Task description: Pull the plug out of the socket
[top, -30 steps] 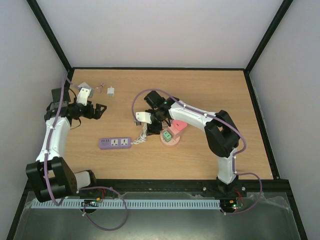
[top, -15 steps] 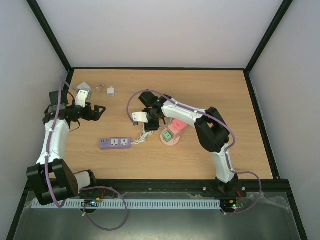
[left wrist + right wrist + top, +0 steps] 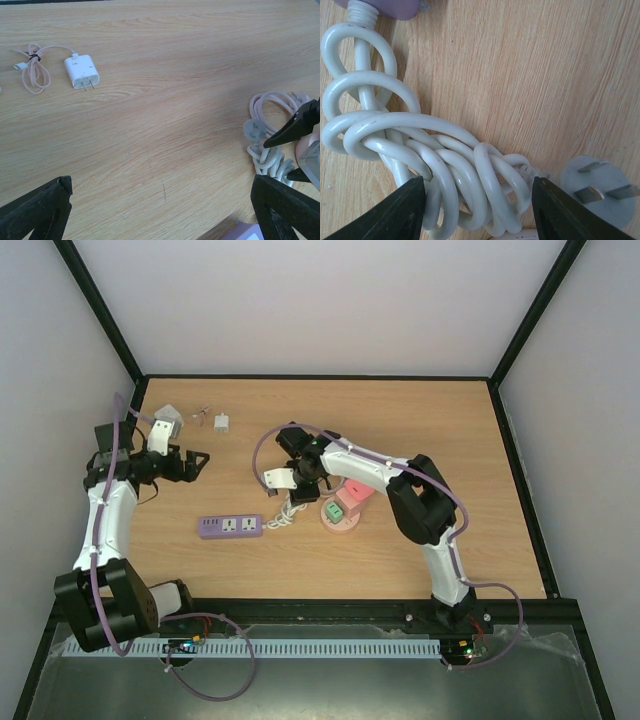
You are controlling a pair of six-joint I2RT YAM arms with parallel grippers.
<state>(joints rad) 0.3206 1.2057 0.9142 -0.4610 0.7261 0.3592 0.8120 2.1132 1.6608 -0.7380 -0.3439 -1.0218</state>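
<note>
Left end effector [image 3: 160,200]: released, jaws wide; you have it above the bare desk [image 3: 165,125], well apart from the charger [image 3: 81,71].
Right end effector [image 3: 477,187]: released, your fingers straddling the coiled white cord [image 3: 420,145].
Socket [image 3: 345,523]: mid-desk, just right of that cord, with the green plug [image 3: 335,510] on it.

Pink round socket [image 3: 346,525] mid-table; green plug [image 3: 334,511] on it (not pulled off).
</note>
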